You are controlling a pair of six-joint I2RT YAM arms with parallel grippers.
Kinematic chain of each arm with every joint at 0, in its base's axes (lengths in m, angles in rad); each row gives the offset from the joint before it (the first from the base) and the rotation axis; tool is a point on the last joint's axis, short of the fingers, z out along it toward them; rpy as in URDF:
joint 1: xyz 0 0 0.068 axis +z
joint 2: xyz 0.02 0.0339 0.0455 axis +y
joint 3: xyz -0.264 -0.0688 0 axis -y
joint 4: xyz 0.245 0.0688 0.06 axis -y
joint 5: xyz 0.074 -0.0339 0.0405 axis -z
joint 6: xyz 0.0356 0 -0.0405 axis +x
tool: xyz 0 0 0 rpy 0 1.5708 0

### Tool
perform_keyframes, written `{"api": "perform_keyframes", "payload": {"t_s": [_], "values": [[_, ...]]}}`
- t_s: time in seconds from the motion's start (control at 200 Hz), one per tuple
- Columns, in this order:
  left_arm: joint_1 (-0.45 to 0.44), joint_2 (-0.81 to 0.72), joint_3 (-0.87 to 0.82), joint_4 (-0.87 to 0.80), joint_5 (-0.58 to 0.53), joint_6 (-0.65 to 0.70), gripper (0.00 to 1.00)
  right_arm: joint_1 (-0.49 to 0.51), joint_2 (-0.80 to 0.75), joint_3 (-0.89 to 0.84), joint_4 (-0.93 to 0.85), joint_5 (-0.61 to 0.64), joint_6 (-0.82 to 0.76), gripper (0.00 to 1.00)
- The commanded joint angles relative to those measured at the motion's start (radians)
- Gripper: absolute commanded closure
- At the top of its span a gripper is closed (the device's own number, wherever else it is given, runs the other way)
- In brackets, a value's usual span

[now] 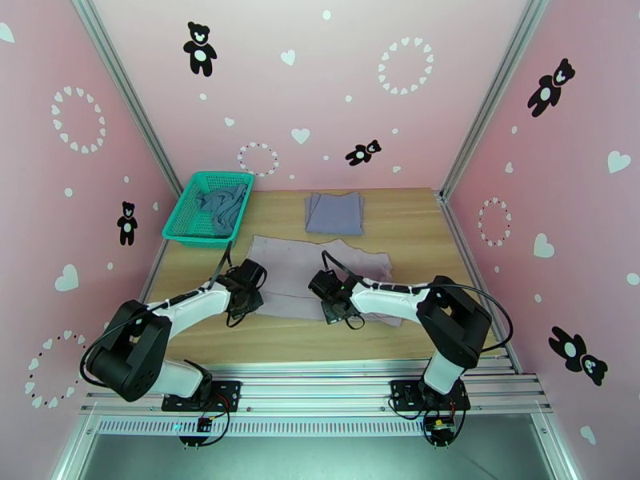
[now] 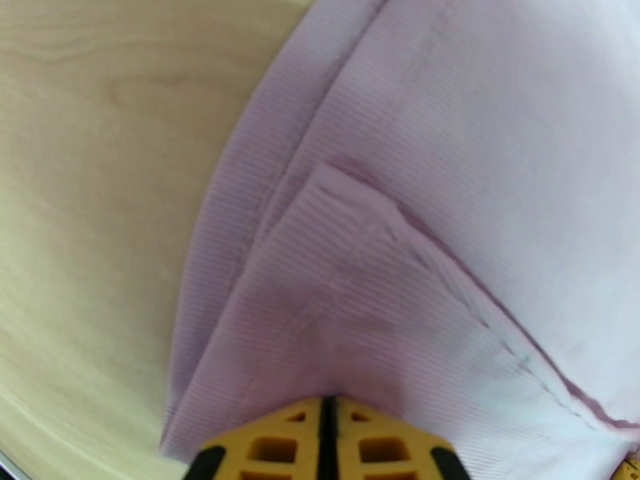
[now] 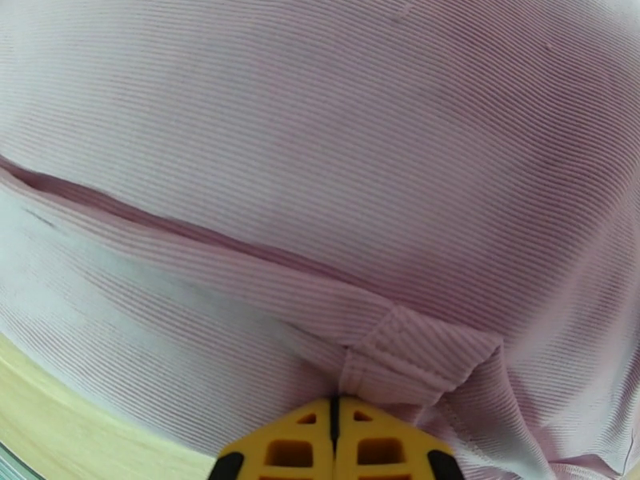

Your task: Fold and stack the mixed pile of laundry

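Observation:
A pale mauve-grey garment point(image 1: 308, 270) lies spread flat mid-table. My left gripper point(image 1: 242, 304) is shut on its near left edge, and the left wrist view shows the yellow fingertips point(image 2: 326, 430) pressed together on a folded corner of the mauve cloth point(image 2: 448, 194). My right gripper point(image 1: 336, 312) is shut on the near edge further right; its yellow fingertips point(image 3: 334, 434) pinch a small hem fold of the mauve cloth point(image 3: 320, 154). A grey-lavender garment point(image 1: 334, 212) lies folded at the back. The dusty teal-blue top point(image 1: 224, 204) is bunched in the basket.
The green mesh basket point(image 1: 182, 226) stands at the table's back left corner. Bare wooden table point(image 1: 416, 226) lies right of the folded garment and along the near edge. Pink walls close in on three sides.

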Motion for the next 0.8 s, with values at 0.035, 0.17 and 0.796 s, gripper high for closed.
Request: {"api": "perform_keyframes", "payload": {"t_s": [0.035, 0.17, 0.796], "values": [[-0.011, -0.046, -0.062, -0.267, 0.06, -0.018, 0.81, 0.015, 0.004, -0.065, -0.13, -0.048, 0.037, 1.0], [-0.011, -0.093, -0.01, -0.344, 0.025, -0.016, 0.72, 0.008, 0.005, -0.022, -0.153, -0.012, 0.021, 1.0], [0.188, 0.362, 0.815, -0.417, -0.046, 0.321, 0.42, -0.187, -0.096, 0.358, -0.306, -0.087, -0.24, 0.7]]}}
